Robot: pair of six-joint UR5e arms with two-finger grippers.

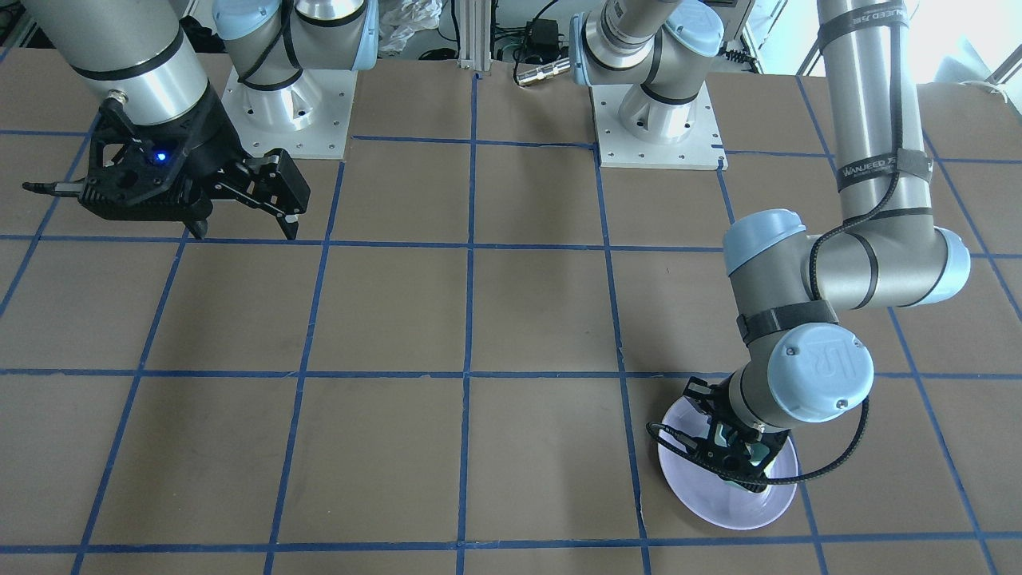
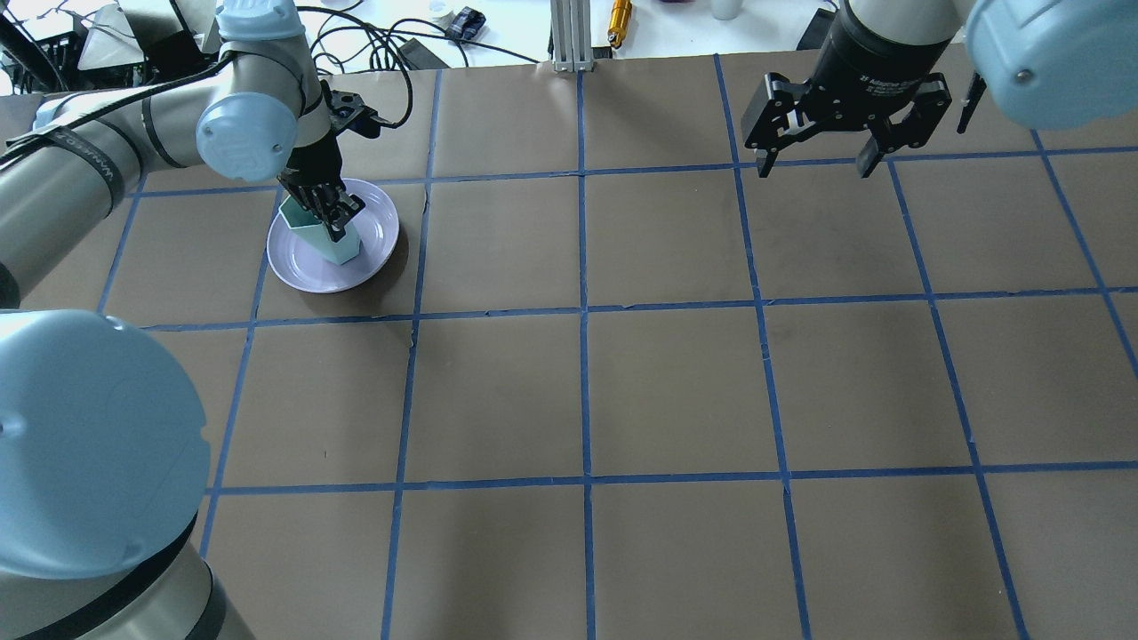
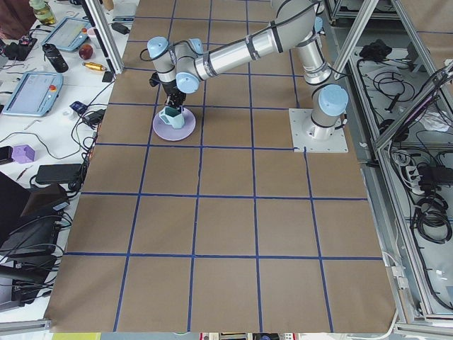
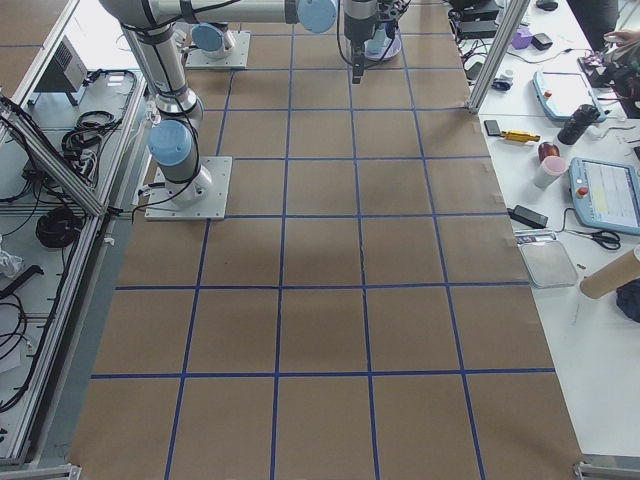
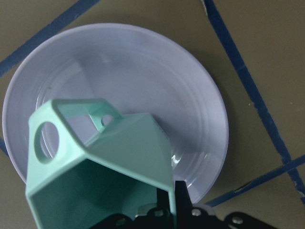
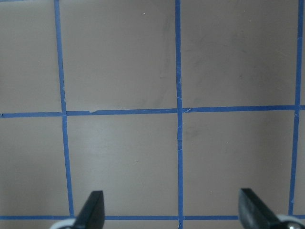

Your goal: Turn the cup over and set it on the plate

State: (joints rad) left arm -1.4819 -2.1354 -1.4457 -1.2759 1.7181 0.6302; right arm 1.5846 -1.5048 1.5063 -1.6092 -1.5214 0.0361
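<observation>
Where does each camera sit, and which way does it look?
Front-facing: across the table, facing the robot, steeply down; both bases and arms.
Overhead: behind its shoulders, looking forward and down; both arms, right claw open.
Exterior left: table's left end, looking along it; left arm nearest.
Exterior right: the opposite end; right arm nearest.
Left wrist: past the left claw at cup and plate.
Right wrist: down at the table between its claw's tips.
Front-facing and overhead share the plate, on opposite sides.

Brown surface (image 2: 676,391), gridded in blue tape (image 2: 584,356), brightly lit; a white bench (image 4: 600,340) alongside carries teach pendants (image 4: 605,195), and cables (image 3: 423,209) trail opposite.
</observation>
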